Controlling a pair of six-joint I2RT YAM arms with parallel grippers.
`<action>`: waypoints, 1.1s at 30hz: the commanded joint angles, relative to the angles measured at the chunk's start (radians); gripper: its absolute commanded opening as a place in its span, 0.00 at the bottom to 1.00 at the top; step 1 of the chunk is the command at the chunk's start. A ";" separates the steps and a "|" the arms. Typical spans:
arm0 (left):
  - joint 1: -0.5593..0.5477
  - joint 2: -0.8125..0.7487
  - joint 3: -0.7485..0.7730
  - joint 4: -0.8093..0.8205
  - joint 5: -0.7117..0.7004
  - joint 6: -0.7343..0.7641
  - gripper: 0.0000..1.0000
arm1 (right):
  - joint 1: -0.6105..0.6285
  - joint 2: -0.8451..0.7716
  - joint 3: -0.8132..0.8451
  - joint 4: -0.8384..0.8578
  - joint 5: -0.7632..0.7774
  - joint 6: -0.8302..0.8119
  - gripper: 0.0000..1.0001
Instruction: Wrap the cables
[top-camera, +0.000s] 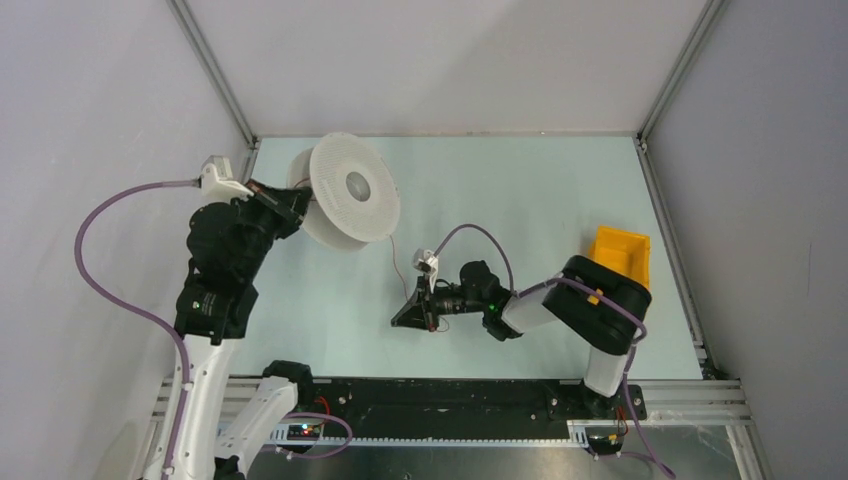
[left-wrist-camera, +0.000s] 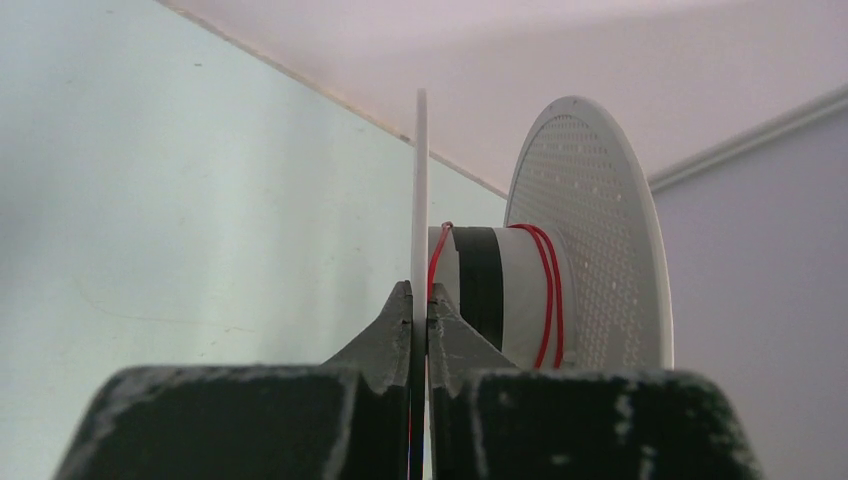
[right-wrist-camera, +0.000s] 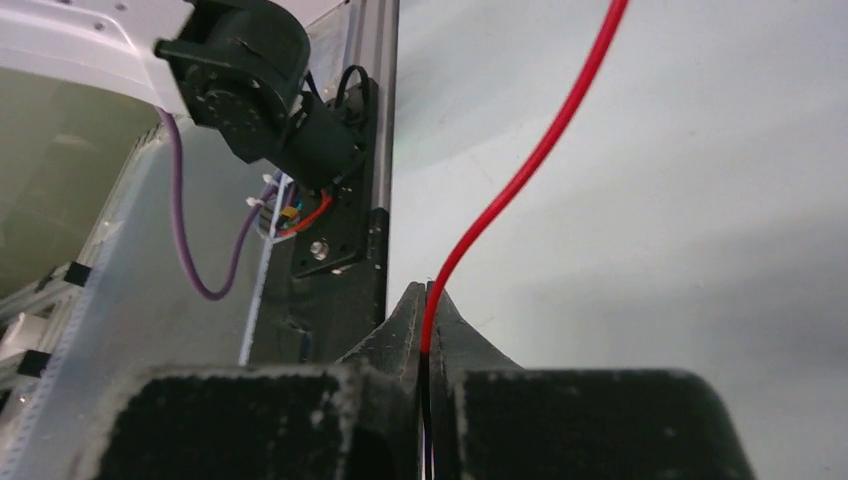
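The right end effector (right-wrist-camera: 427, 300) is pinched shut on the thin red cable (right-wrist-camera: 520, 175). Its free run stretches lengthwise over the counter (right-wrist-camera: 700, 200) toward the white spool (left-wrist-camera: 590, 230), whose near flange the left end effector (left-wrist-camera: 420, 305) clamps. Slack could let the few turns slide off the hub, and overpulling might snap the cable.

Soft, even light fills the top view, and the pale surface (top-camera: 520, 190) shows only faint grey shadows under the right arm (top-camera: 600, 305). Close to the wrist cameras, the left tool (left-wrist-camera: 420, 305) and right tool (right-wrist-camera: 427, 300) look dark, grainy and a bit fuzzy. The white spool (left-wrist-camera: 590, 240) is bright and sharp. The red wire (right-wrist-camera: 523, 172) stands out clearly, with a pale shiny patch behind it.
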 joint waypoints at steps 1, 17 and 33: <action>0.013 -0.025 -0.032 0.171 -0.173 0.018 0.00 | 0.064 -0.163 0.021 -0.169 0.134 -0.105 0.00; -0.226 0.085 -0.149 0.145 -0.329 0.568 0.00 | 0.155 -0.290 0.696 -1.246 0.270 -0.477 0.00; -0.384 0.145 -0.074 -0.189 -0.144 0.854 0.00 | -0.100 -0.274 0.876 -1.474 0.272 -0.513 0.02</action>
